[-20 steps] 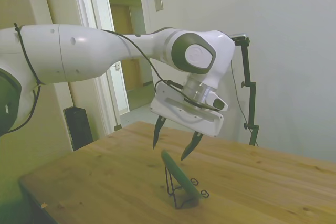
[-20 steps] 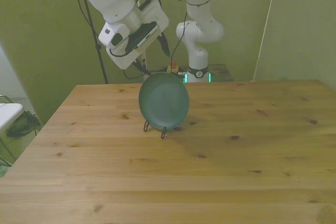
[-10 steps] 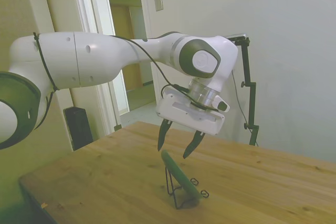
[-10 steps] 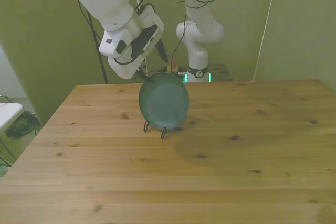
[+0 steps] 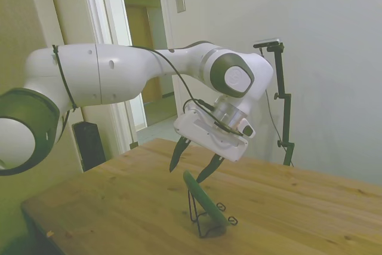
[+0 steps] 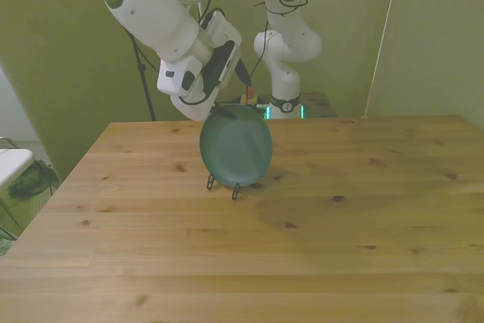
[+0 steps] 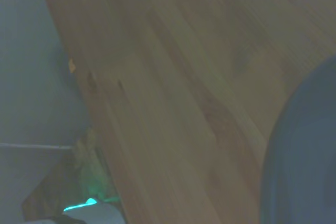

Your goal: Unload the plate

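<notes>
**Tool poised over racked plate**

The dark green plate stood on edge in the thin black wire rack, leaning back, near the middle of the tabletop. That tilt left its upper rim exposed at twelve o'clock. The tool hung just above that rim with fingers spread, one either side, apparently lined up to pinch it. The wrist view showed a blurred plate edge and wood.
</notes>
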`<state>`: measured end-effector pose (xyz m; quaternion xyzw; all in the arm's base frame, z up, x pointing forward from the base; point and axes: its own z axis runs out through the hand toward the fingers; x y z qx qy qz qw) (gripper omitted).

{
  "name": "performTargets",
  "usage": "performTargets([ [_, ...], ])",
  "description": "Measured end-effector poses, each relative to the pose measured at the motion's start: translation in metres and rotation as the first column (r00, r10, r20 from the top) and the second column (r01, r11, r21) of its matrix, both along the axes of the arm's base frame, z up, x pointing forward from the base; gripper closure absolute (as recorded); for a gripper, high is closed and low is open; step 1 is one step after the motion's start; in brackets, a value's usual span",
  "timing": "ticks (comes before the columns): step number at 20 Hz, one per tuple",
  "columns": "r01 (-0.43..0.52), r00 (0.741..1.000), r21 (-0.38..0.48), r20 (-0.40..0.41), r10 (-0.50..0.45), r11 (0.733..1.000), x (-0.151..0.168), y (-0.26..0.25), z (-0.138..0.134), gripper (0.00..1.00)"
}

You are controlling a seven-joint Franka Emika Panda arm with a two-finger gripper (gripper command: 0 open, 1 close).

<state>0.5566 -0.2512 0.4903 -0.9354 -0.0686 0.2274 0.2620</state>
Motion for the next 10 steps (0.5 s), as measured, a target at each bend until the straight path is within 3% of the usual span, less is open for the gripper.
performTargets([
  [5,0.002,1.0,0.007,-0.023,-0.002,1.0,0.007,-0.007,-0.015,1.0],
  [10,-0.011,1.0,0.014,-0.018,0.011,1.0,0.011,-0.002,-0.013,1.0],
])
